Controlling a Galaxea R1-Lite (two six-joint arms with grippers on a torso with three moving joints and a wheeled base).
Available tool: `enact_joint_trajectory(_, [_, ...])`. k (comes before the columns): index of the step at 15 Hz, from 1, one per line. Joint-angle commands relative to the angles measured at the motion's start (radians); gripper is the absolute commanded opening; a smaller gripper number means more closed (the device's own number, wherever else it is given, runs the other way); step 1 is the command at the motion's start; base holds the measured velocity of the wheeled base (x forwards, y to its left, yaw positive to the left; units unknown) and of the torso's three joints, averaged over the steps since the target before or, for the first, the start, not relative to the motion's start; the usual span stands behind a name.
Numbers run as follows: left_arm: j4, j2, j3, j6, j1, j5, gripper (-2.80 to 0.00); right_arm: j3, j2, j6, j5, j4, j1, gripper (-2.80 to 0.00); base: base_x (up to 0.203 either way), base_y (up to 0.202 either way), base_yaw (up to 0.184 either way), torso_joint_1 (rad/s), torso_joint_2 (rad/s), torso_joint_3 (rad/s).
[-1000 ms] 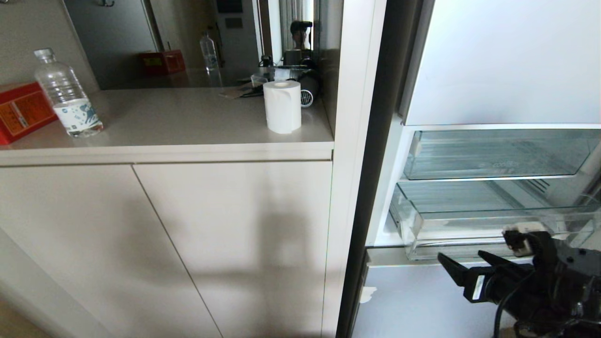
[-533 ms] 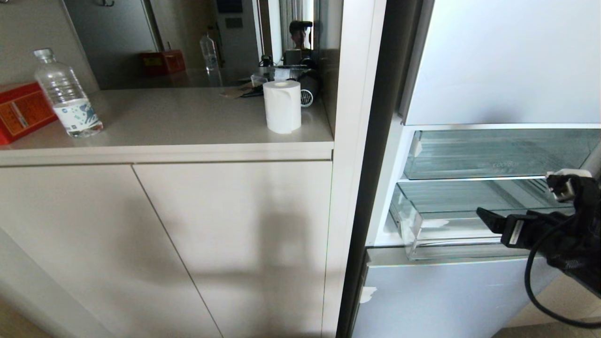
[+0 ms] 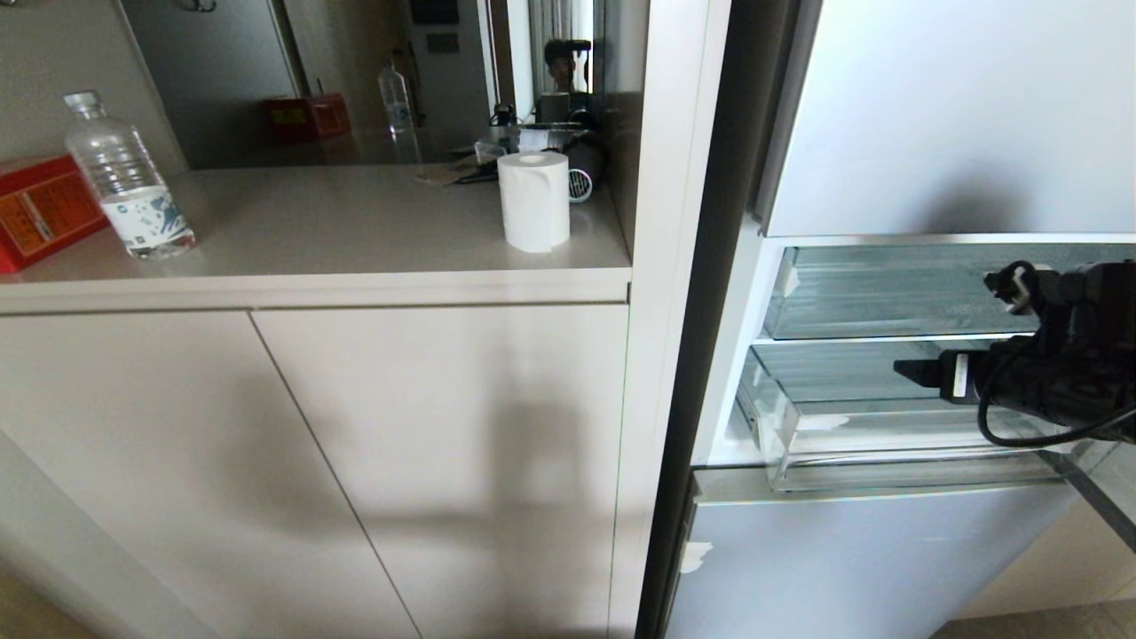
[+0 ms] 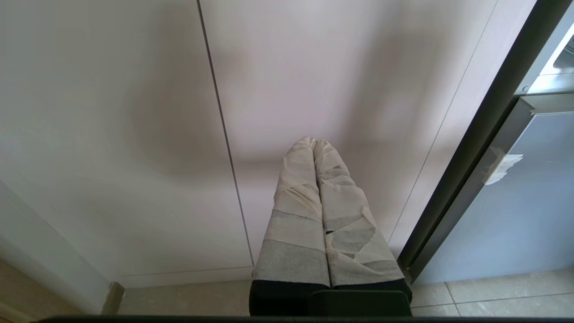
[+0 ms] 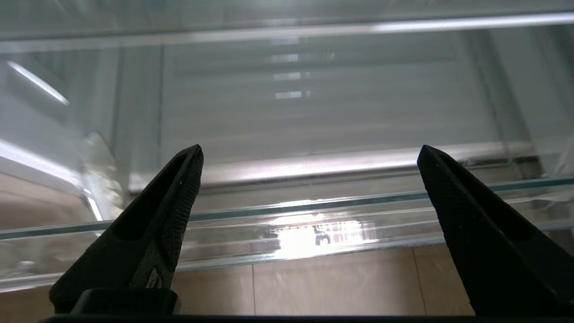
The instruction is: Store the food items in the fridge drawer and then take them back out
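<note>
Right gripper [image 5: 309, 154], fingers spread wide and empty, hovers before the clear fridge drawer [image 3: 887, 444]; left gripper [image 4: 314, 146], fingers pressed together, faces the cabinet door [image 4: 112, 112].

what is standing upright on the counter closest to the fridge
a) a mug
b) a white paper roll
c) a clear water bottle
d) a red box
b: the white paper roll stands on end at the counter's fridge-side end, while the water bottle and red box sit at the far end.
</note>
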Motion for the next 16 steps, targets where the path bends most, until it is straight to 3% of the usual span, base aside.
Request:
enact_joint_trajectory(1, [0.0,0.001,0.0,0.0,0.0,0.0,-2.8,-0.053,0.108,-0.01,0.002,0.02,-0.006,0.0,0.0,0.0,0.0,0.0,0.0,0.0])
enact_joint_trajectory(4, [0.0,0.001,0.0,0.0,0.0,0.0,-2.8,-0.098,0.17,-0.013,0.059,0.02,-0.005,0.0,0.0,0.0,0.0,0.0,0.0,0.0])
enact_joint_trajectory(8, [0.0,0.001,0.0,0.0,0.0,0.0,-2.8,-0.109,0.168,-0.034,0.059,0.056,-0.006,0.0,0.0,0.0,0.0,0.0,0.0,0.0])
enact_joint_trajectory(13, [0.0,0.001,0.0,0.0,0.0,0.0,-2.8,-0.111,0.014,-0.038,0.047,0.371,-0.008,0.0,0.0,0.0,0.0,0.0,0.0,0.0])
enact_joint_trajectory(16, [0.0,0.001,0.0,0.0,0.0,0.0,-2.8,-0.106,-0.071,-0.046,0.046,0.491,-0.017,0.0,0.0,0.0,0.0,0.0,0.0,0.0])
